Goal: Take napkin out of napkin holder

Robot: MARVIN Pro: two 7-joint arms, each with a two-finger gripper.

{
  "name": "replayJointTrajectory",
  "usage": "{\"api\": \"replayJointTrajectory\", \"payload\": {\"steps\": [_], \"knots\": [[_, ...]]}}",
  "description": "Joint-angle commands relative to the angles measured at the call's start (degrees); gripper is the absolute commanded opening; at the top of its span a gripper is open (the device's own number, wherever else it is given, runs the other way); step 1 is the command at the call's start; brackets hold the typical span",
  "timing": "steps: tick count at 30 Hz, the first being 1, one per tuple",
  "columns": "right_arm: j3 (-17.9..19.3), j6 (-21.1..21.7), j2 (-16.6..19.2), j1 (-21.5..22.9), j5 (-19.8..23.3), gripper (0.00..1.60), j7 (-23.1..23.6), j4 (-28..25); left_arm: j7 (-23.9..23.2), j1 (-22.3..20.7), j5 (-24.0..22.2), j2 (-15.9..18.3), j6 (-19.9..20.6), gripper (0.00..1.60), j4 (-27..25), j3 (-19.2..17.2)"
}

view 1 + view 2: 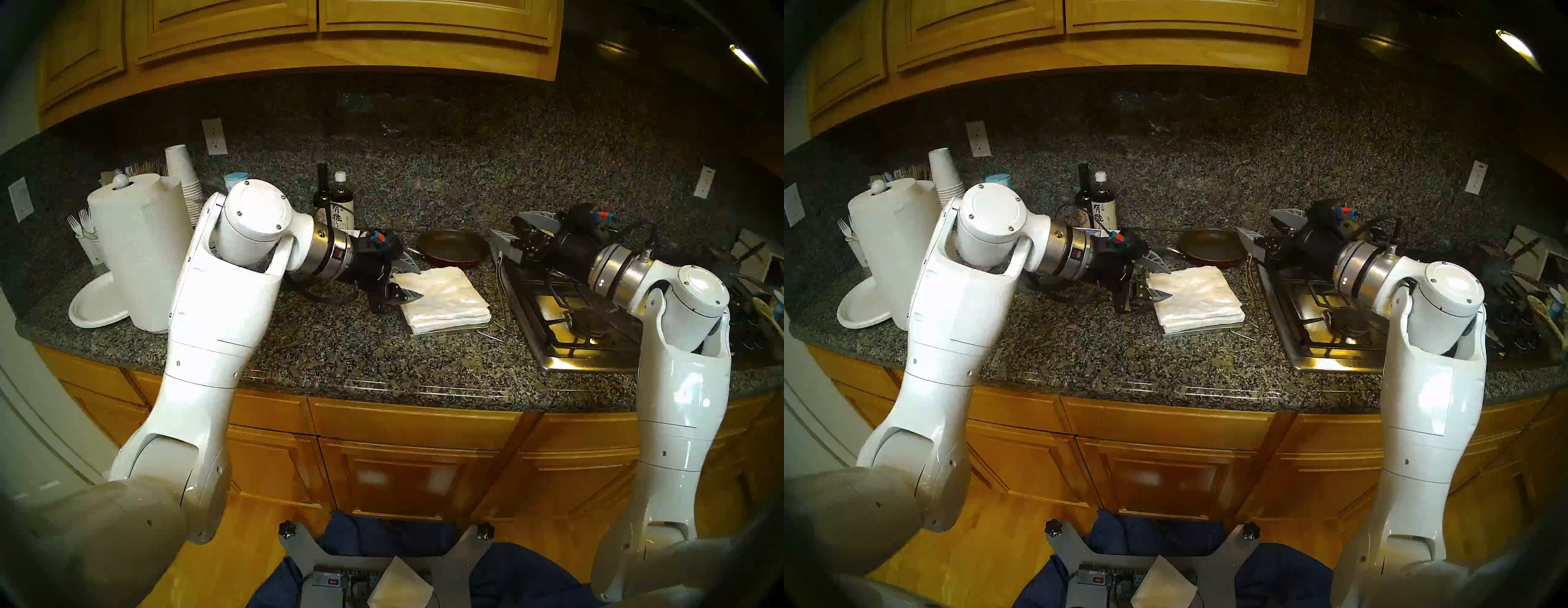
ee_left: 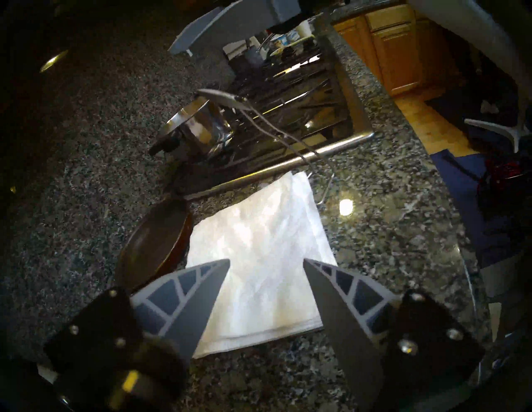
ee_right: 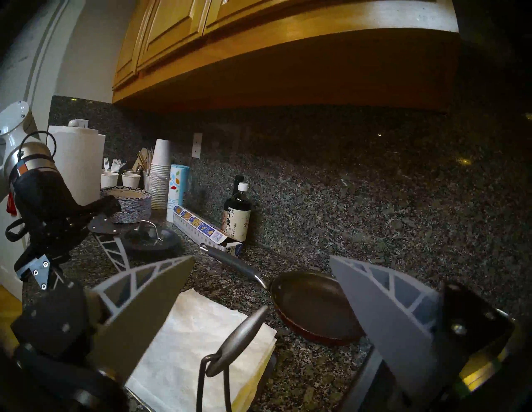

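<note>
The napkin is the crinkled top sheet of a thick white stack on the grey napkin holder. My left gripper is open at the stack's left edge, one finger over the napkin and one beside it; in the left wrist view the napkin lies between the fingers. The holder's wire arm stands raised off the stack, its tip between the fingers of my open right gripper, untouched. The right gripper hovers right of the stack.
A frying pan sits just behind the stack. The stove lies to the right. Two bottles stand at the back. A paper towel roll and paper plate are far left. A loose napkin lies on my base.
</note>
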Motion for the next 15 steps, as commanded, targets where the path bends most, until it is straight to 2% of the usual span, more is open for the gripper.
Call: {"api": "replayJointTrajectory", "payload": {"steps": [1,15], "knots": [[0.0,-0.6,0.4,1.9,0.0,1.60,-0.3,-0.7,0.1,-1.4,-1.1,-1.2,0.9,1.14,-0.8,0.3],[0.8,-1.0,0.6,1.3,0.5,1.60,-0.2,-0.7,0.1,-0.2,-1.0,-0.1,2.7,1.11,-0.7,2.1]]}}
